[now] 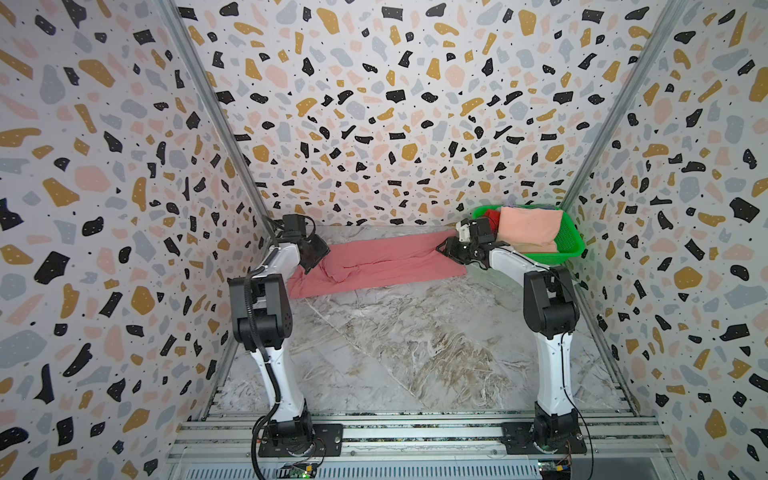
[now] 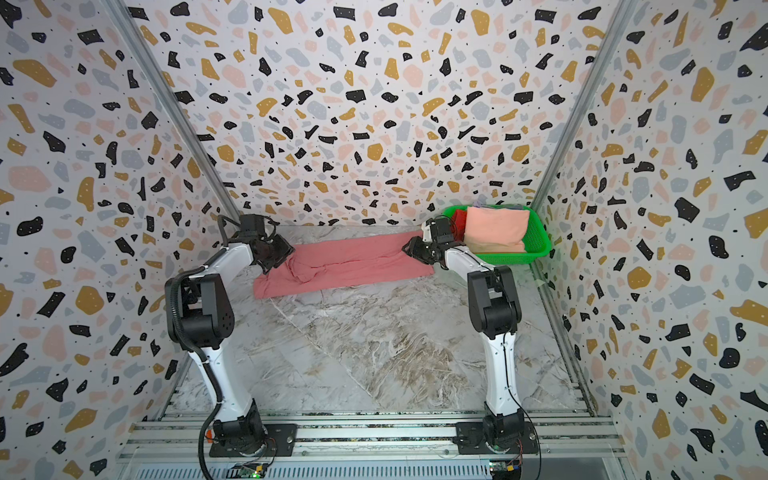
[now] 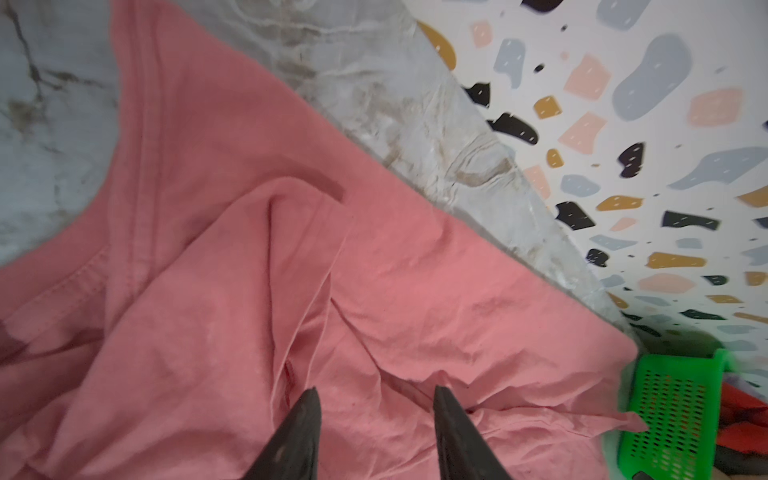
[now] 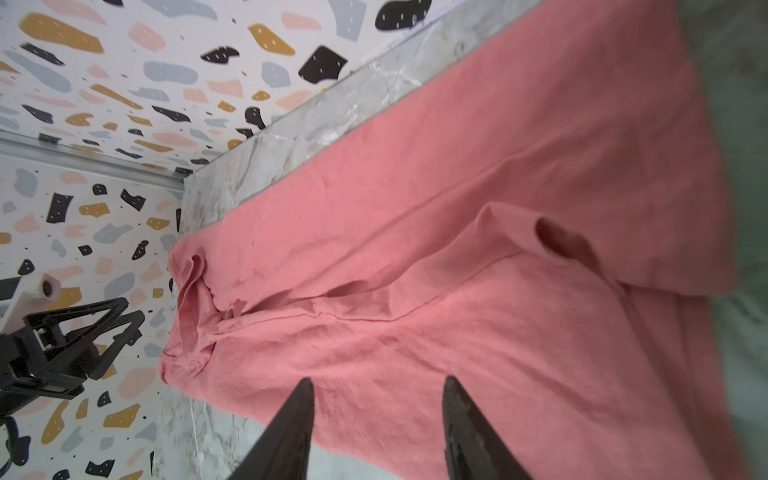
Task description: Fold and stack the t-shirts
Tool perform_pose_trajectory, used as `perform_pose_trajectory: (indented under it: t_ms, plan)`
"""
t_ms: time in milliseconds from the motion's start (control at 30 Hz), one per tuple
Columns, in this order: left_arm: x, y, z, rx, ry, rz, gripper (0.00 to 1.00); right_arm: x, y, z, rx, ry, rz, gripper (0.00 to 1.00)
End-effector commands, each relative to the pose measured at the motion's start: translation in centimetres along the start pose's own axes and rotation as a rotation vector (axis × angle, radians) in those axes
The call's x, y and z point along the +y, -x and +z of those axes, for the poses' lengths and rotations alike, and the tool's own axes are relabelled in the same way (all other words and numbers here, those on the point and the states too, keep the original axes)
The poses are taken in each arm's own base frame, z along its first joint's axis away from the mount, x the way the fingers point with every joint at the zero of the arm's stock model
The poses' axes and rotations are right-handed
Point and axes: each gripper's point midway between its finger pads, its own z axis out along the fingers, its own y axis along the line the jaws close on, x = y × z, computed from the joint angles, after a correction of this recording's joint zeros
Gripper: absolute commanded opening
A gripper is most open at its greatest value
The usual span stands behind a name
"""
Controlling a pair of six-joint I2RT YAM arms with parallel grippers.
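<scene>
Up front, the counter (image 1: pixel 395 345) lies bare: ample working room. Further back, the left hand (image 1: pixel 316 252) and right hand (image 1: pixel 451 248) hang released, jaws apart, over either end of the rose-pink t-shirt (image 1: pixel 382 262). It is spread long but bunched toward its left end; folding over that bunch would likely trap creases. Beyond, the green basket (image 1: pixel 575 248), holding the peach t-shirt (image 1: pixel 530 228) and red t-shirt (image 1: pixel 492 216), sits just beside the right hand; a swing could strike its rim.

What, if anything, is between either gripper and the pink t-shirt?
Nothing visible. The left gripper and right gripper hang open directly over opposite ends of the pink t-shirt, with bare cloth showing between the fingers in both wrist views.
</scene>
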Motion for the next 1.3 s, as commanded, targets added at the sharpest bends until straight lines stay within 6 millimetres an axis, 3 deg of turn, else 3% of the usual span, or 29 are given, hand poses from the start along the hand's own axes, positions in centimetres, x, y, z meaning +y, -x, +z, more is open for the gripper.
perform_pose_trajectory:
  t_ms: [0,300,400,500,633,733,900,967,1100,1267]
  plan:
    - [1.5,-1.6,-0.2,0.014,0.087,0.030,0.46,1.9,0.8,-0.7,-0.001,0.058,-0.025,0.53]
    - [0.8,-6.2,1.7,0.085,0.035,-0.015,0.47,-1.0,-2.5,0.7,0.060,0.007,-0.013,0.56]
    - [-0.1,-6.5,2.6,0.094,-0.015,-0.048,0.39,-1.8,-3.3,1.1,0.080,-0.007,-0.001,0.57]
    - [-1.7,-5.5,2.5,0.072,-0.053,-0.052,0.25,-2.4,-4.1,1.3,0.097,-0.019,0.011,0.57]
    - [-3.8,-3.6,1.9,0.036,-0.079,-0.033,0.22,-3.0,-4.7,1.3,0.106,-0.035,0.019,0.57]
    - [-5.5,-2.6,2.6,0.035,-0.141,-0.041,0.08,-3.4,-5.0,1.3,0.111,-0.046,0.023,0.57]
    - [-8.4,-0.6,4.8,0.062,-0.248,-0.052,0.02,-3.7,-5.1,1.1,0.112,-0.052,0.024,0.56]
    - [-9.2,0.7,4.3,0.041,-0.262,-0.048,0.00,-3.6,-5.0,0.9,0.112,-0.053,0.023,0.56]
    - [-7.3,2.6,1.4,-0.024,-0.138,0.024,0.12,-3.1,-4.3,0.1,0.098,-0.045,0.017,0.57]
    - [-2.8,-1.1,-0.9,0.039,-0.012,0.070,0.23,-2.3,-3.7,-0.6,0.087,-0.032,0.012,0.57]
